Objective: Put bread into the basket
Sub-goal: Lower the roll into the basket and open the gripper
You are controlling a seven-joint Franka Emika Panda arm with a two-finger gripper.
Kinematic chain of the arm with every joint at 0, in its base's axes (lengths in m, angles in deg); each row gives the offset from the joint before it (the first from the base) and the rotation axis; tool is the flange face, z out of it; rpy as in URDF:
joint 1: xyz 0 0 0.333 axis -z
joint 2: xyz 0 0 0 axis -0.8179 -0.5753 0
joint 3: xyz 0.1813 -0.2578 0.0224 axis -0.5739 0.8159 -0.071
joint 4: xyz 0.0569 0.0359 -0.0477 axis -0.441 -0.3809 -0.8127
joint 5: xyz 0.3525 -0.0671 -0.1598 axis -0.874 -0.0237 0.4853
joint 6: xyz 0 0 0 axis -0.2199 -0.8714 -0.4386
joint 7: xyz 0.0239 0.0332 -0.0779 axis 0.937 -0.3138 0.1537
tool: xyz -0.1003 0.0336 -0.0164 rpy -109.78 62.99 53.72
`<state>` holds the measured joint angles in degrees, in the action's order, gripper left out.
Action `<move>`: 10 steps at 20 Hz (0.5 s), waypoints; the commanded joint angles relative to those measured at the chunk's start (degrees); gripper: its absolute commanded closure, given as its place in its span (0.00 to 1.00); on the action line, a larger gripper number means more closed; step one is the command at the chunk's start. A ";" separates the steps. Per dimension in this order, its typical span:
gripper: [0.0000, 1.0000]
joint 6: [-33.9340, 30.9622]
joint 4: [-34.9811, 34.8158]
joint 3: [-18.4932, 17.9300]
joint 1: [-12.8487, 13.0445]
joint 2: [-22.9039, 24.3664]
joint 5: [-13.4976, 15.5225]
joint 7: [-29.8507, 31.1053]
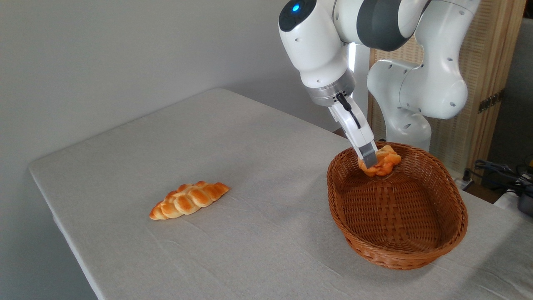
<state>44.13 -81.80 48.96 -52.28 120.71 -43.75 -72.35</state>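
Letting the bun (382, 163) go from the claw in the basket (452, 233), near its far rim, you're at release: keep parting the jaws.

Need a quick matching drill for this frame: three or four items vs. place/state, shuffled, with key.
Things:
1. knotted bun
2. braided loaf
3. basket
4. gripper

Places or states:
A. lies on the tablecloth, left of everything else
B. opening to let go of an item at the wicker far end
C. being let go from the fingers, in the basket
D. stands on the table at right, nothing resting on its floor

Pairs: 1-C, 2-A, 3-D, 4-B
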 commanded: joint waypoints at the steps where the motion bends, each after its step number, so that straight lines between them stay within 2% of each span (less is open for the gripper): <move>1: 0.00 0.52 0.18 -0.55 0.48 -0.15 2.77 1.35; 5: 0.00 0.26 0.18 -0.55 0.56 -0.16 2.86 1.79; 7: 0.00 -0.09 0.53 -0.55 1.70 -0.15 3.21 4.41; 10: 0.00 0.61 4.47 -0.55 1.79 -0.24 10.66 7.76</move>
<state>44.29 -81.24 48.96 -51.55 120.64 -38.83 -67.97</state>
